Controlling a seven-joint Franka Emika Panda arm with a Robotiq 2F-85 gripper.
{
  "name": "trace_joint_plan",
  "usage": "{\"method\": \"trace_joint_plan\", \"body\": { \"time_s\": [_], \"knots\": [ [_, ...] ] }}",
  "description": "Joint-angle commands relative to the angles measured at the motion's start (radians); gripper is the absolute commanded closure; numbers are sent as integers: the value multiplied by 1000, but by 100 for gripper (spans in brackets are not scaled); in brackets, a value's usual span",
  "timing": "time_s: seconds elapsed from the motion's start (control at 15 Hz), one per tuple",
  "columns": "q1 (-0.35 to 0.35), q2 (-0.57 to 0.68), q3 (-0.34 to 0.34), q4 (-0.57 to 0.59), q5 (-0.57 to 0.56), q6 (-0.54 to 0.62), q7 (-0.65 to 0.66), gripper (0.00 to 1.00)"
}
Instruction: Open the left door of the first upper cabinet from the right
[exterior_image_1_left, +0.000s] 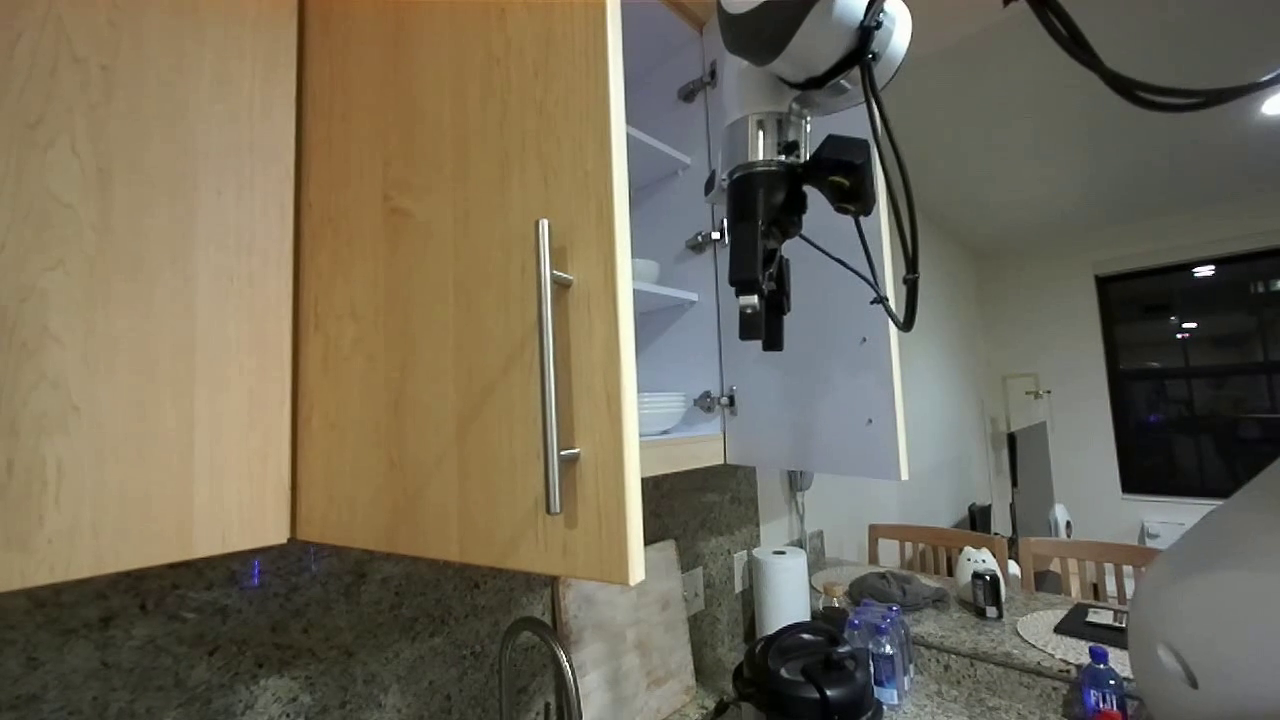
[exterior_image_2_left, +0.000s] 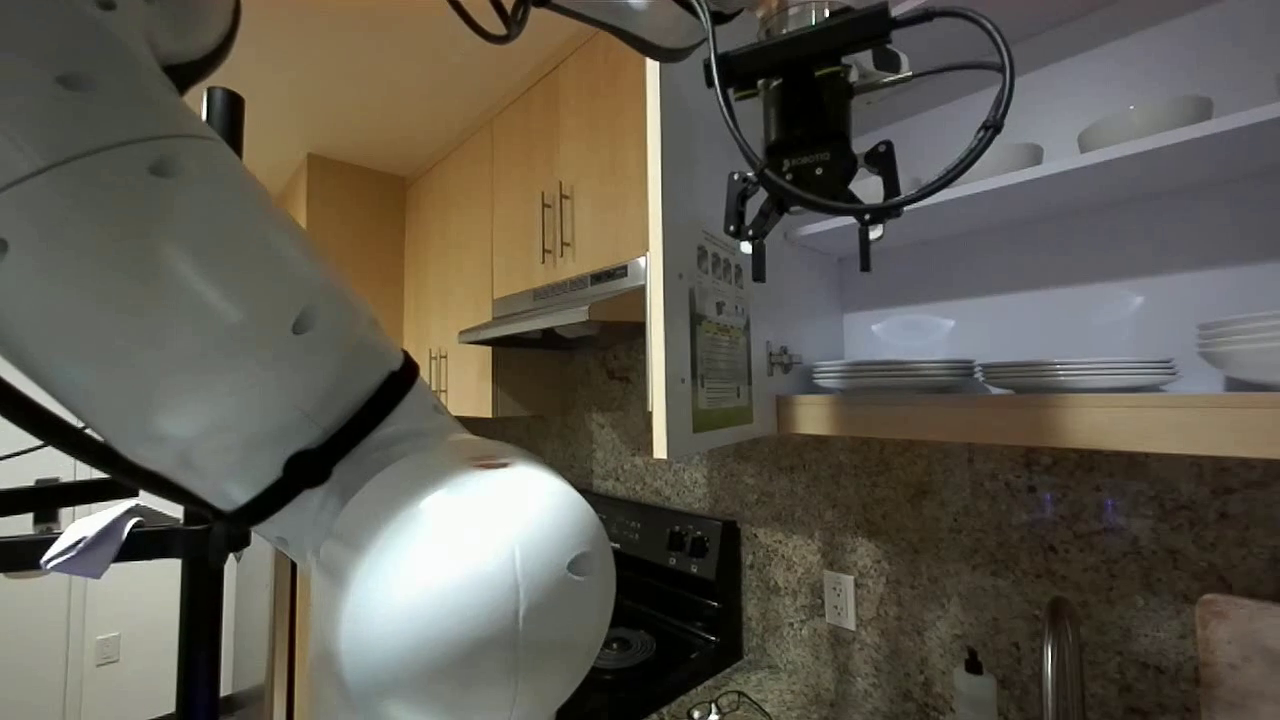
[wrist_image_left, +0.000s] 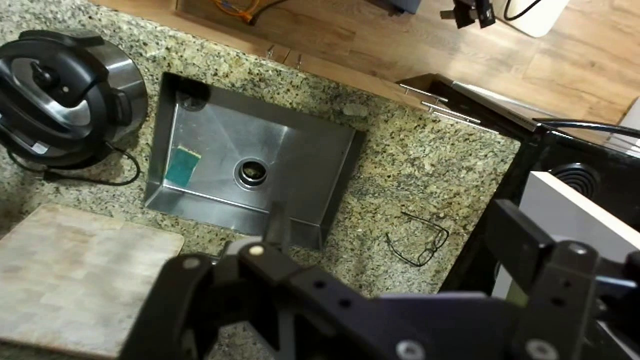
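The left door (exterior_image_1_left: 430, 300) stands swung out from the first upper cabinet (exterior_image_2_left: 1060, 420), its steel bar handle (exterior_image_1_left: 548, 370) on the outer face in an exterior view. Its pale inner face (exterior_image_2_left: 718, 350), bearing a printed sheet, shows in an exterior view. In the wrist view that door (wrist_image_left: 560, 215) appears at the right, beyond one finger. Between the two swung-out doors, in front of the shelves, hangs my gripper (exterior_image_2_left: 812, 262), pointing down. Its fingers are spread wide with nothing between them, as the wrist view confirms (wrist_image_left: 392, 215). The handle is away from the gripper, on the door's far side.
The cabinet's right door (exterior_image_1_left: 810, 390) also stands out, pale side showing. Plates (exterior_image_2_left: 895, 375) and bowls (exterior_image_2_left: 1145, 122) occupy the shelves. Below are a sink (wrist_image_left: 260, 145), faucet (exterior_image_1_left: 540, 650), cooker (wrist_image_left: 70, 95), cutting board (wrist_image_left: 85, 280) and eyeglasses (wrist_image_left: 425, 245). A range hood (exterior_image_2_left: 560, 310) lies beyond the left door.
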Motion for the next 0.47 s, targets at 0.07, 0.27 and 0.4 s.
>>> {"method": "trace_joint_plan", "body": {
  "time_s": [0.07, 0.27, 0.4],
  "knots": [
    [73, 16, -44, 12, -28, -2, 36, 0],
    [73, 17, -45, 12, -28, -3, 36, 0],
    [73, 17, -45, 12, -28, -3, 36, 0]
  ]
}}
